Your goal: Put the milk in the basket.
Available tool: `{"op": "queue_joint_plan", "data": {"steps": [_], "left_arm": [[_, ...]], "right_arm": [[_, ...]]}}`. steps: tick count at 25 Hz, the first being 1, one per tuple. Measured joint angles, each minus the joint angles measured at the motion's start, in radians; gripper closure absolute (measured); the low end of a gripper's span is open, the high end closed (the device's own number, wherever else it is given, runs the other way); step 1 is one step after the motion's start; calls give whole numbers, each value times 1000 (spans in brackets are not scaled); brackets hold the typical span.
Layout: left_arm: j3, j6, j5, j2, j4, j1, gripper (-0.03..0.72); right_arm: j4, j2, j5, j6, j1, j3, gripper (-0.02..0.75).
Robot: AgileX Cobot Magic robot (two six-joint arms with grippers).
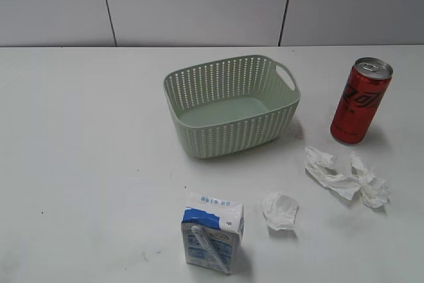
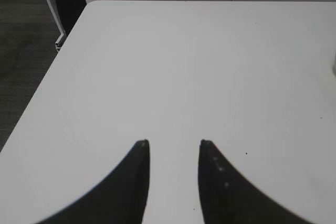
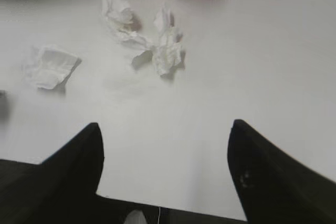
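Down at the front of the table the milk stands upright, well apart from the basket behind it. Left gripper is spread a little, my right gripper gapes wide, both holding nothing, just hanging over bare tabletop.

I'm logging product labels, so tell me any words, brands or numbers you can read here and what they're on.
Milk carton: blue print on the top and front, too small to read.
Red can: black lettering down the side, too blurred to read.
Basket, tissues: no text.
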Motion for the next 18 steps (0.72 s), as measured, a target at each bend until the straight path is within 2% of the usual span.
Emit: {"op": "queue_joint_plan", "data": {"steps": [7,9,12,18], "left_arm": [[0,0,0,0,0,0,453],[0,0,0,0,0,0,453],[0,0,0,0,0,0,453],[0,0,0,0,0,0,453]], "right_arm": [[261,313,-39,-311,5,-63,169],[294,382,-41,-351,31,-106,169],[281,471,-41,-373,146,-181,169],[199,648,-53,-383,495,-336,169]]}}
